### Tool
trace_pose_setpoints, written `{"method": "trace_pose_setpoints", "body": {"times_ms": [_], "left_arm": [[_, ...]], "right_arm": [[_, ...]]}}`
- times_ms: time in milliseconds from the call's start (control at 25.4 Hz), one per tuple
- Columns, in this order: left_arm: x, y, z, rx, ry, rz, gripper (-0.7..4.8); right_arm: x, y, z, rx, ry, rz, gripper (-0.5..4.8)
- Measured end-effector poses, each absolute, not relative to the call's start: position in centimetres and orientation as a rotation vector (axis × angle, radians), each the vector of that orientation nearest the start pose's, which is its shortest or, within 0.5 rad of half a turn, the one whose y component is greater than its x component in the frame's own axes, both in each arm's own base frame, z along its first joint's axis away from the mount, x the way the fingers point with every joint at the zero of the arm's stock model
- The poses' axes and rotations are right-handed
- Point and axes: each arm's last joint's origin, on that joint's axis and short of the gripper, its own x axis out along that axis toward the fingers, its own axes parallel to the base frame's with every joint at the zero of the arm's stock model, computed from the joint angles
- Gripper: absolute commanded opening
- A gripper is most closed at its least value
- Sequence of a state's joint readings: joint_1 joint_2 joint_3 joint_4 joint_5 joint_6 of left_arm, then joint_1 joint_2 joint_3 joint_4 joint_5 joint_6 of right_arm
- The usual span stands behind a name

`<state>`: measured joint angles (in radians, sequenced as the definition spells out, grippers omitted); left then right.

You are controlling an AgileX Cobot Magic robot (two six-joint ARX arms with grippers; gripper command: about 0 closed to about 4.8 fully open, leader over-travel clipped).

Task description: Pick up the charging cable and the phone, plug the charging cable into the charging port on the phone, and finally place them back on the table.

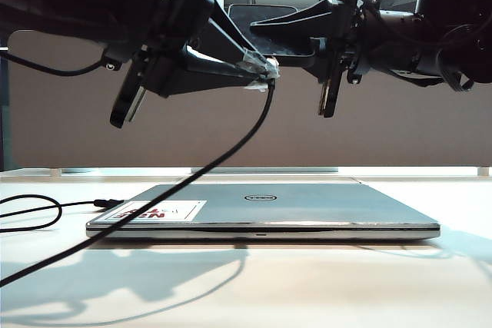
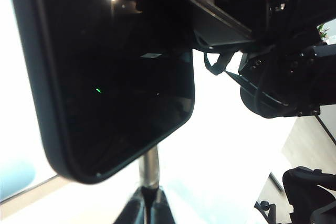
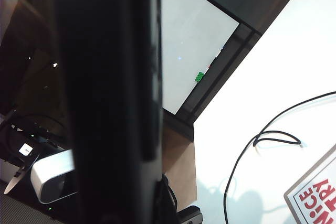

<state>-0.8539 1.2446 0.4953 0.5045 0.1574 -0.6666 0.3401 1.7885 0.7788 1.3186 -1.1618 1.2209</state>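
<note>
My left gripper [image 1: 265, 71] hangs high over the table, shut on the charging cable's silver plug [image 2: 150, 167]. The black cord [image 1: 207, 160] falls from it down to the left. In the left wrist view the plug's tip meets the short edge of the phone [image 2: 115, 77], a glossy black slab just ahead. The charging port is hidden, so I cannot tell if the plug is inside. My right gripper [image 1: 286, 42] reaches in from the right and is shut on the phone [image 3: 110, 103], which is edge-on and makes a broad dark band in its wrist view. In the exterior view the phone is a dark slab between the two grippers.
A shut silver laptop [image 1: 307, 205] with a red-and-white sticker [image 1: 161, 211] lies on the white table [image 1: 307, 282] under both grippers. Slack cable loops on the table at the left [image 1: 31, 213]. A brown-grey divider panel [image 1: 384, 136] stands behind.
</note>
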Motion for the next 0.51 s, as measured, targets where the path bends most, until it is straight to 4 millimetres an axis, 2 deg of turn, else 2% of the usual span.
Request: {"method": "trace_pose_setpoints", "body": {"times_ms": [157,275,511], "left_arm": [[16.02,-19.06,20.67,-0.516,0.57,-0.881,0.06],[16.03,-19.06,20.67,-0.517,0.568,-0.878,1.28],[16.36,-18.89,21.09,-0.505,0.509,-0.859,1.79]], "right_arm": [[30.43,13.58,20.73,0.839,0.623,1.443,-0.06],[30.43,13.58,20.73,0.837,0.623,1.444,-0.06],[30.19,13.68,20.48,0.822,0.657,1.471,-0.06]]}}
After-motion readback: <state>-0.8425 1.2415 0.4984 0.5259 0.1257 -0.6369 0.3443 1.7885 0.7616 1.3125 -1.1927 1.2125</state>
